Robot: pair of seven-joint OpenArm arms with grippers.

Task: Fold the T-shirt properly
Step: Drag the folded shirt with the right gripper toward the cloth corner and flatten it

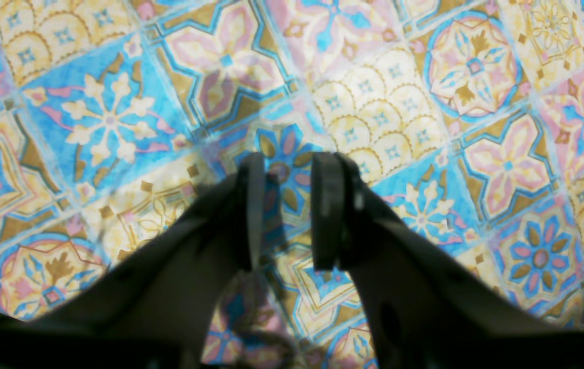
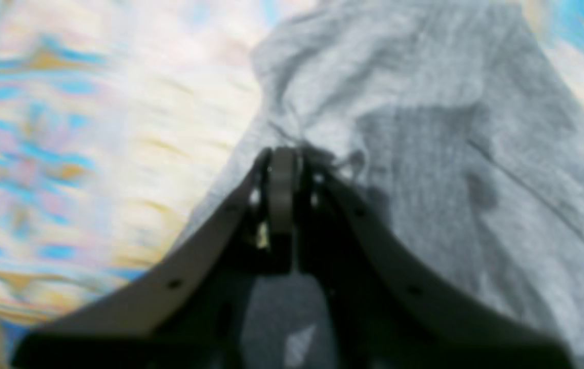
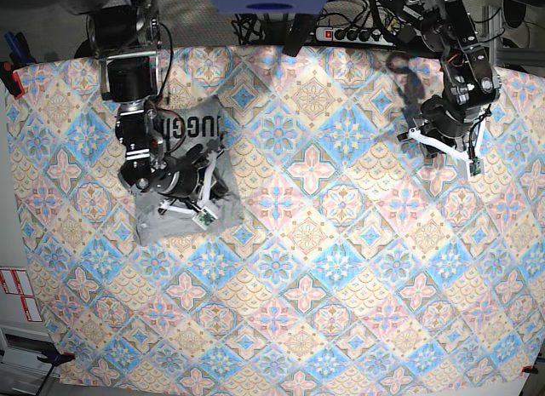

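My right claw (image 2: 283,154) is pressed together on a bunched pinch of the grey T-shirt (image 2: 425,154), and the cloth rises to a small peak right at my fingertips, with creases running away from it. Most of the shirt spreads ahead of the claw and off to one side; the other side is bare patterned tablecloth (image 2: 66,128). From the base view, the T-shirt (image 3: 183,217) sits as a compact grey bundle directly under and around this arm, with a strip of black lettering (image 3: 189,126) showing on its far edge.

My left claw (image 1: 284,205) is spread apart, nothing between its fingers, hanging over bare tablecloth (image 1: 399,113) well apart from the shirt.

What worries me:

- The pinch looks thin. I judge I may be holding only the top layer, so a pull could peel that layer off and undo the stack beneath.
- The wrist picture is blurred, so I cannot tell how many layers sit between my fingers.
- With only one claw on the cloth, any drag will likely swing the free side around and skew the edges.
- The bundle is already wrinkled near my fingertips; laying it down like this could trap those creases in the fold.
- The tablecloth itself could ruck up if I drag low across it.
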